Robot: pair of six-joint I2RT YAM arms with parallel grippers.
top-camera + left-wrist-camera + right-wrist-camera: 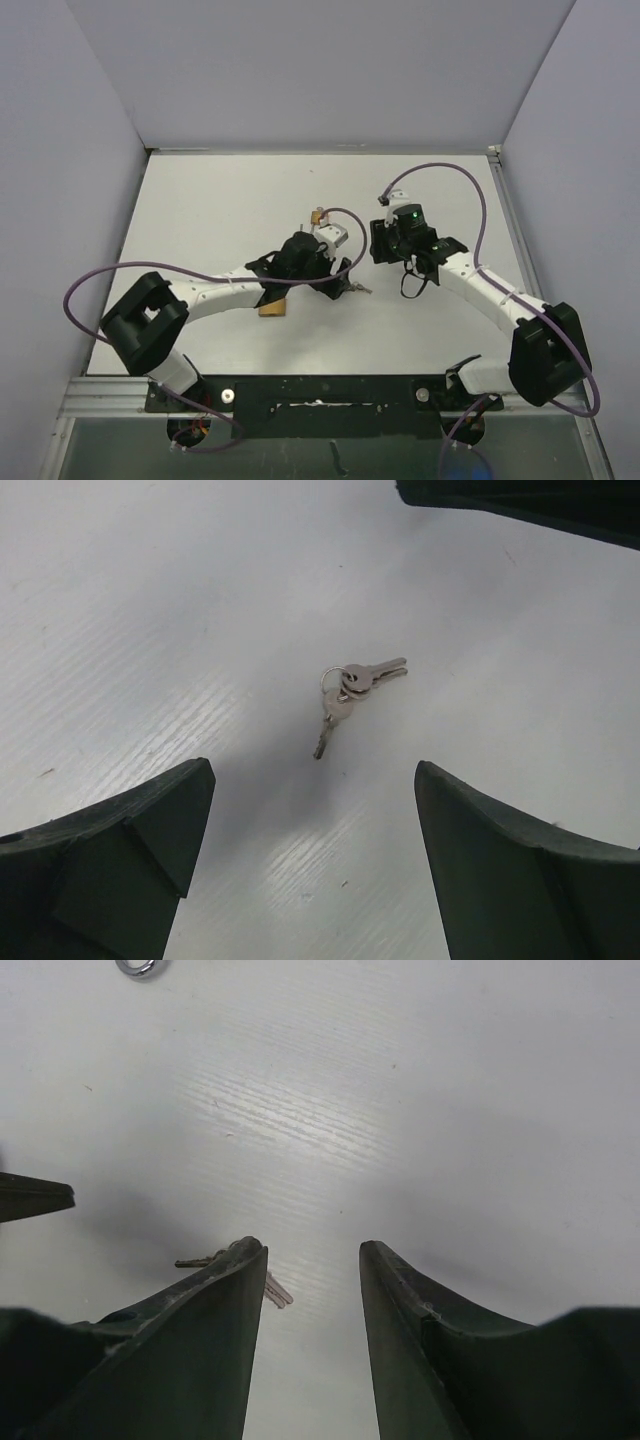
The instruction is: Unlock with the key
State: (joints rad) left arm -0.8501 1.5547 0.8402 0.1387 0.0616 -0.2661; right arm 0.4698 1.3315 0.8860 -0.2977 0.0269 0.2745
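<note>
A small ring of keys [345,695] lies flat on the white table, ahead of and between the fingers of my left gripper [312,770], which is open and empty. In the top view the keys [358,288] lie just right of the left gripper [335,283]. My right gripper [381,248] hovers to their upper right, open and empty [309,1245], with the keys [278,1293] partly hidden behind its left finger. A small brass padlock [316,215] sits behind the left wrist. A silver ring [135,965], perhaps its shackle, shows at the top edge of the right wrist view.
A tan block-like object [272,308] lies partly under the left forearm. The right gripper's dark body [520,500] shows at the top right of the left wrist view. Grey walls enclose the table [200,210] on three sides.
</note>
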